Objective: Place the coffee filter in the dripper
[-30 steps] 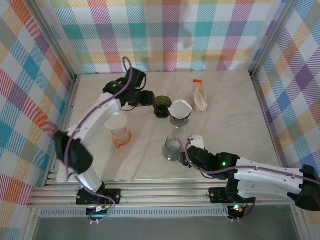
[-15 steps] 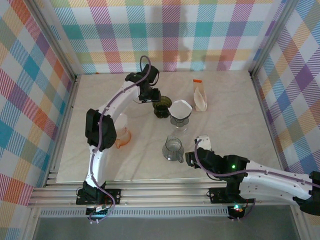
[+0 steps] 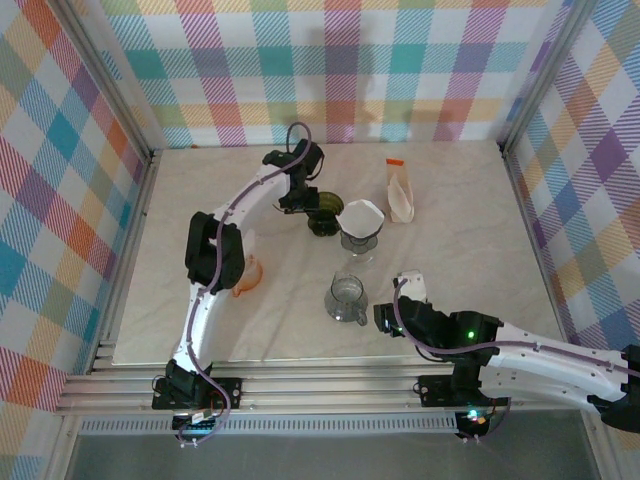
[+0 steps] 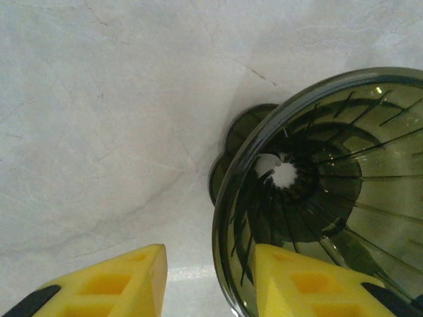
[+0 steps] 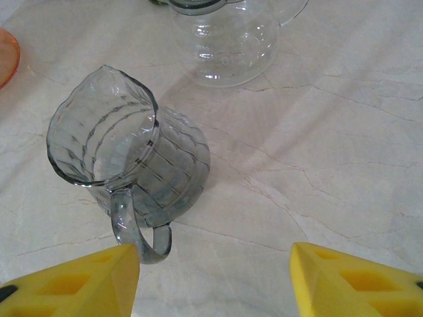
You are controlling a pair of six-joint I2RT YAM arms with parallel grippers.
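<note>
Plaid walls close in a pale marble worktop [image 3: 480, 250]. At 12 o'clock from its middle stands the green dripper [image 3: 323, 212]. The left jaws are parted astride its near rim, one yellow finger [image 4: 106, 284] outside and clear of the wall, the other over the bowl, clamping nothing. The white filter [image 3: 360, 213] sits opened in a clear stand at the dripper's 3 o'clock. The right jaws gape wide and empty, at 3 to 4 o'clock from the grey pitcher [image 5: 125, 165] and just beside its handle
</note>
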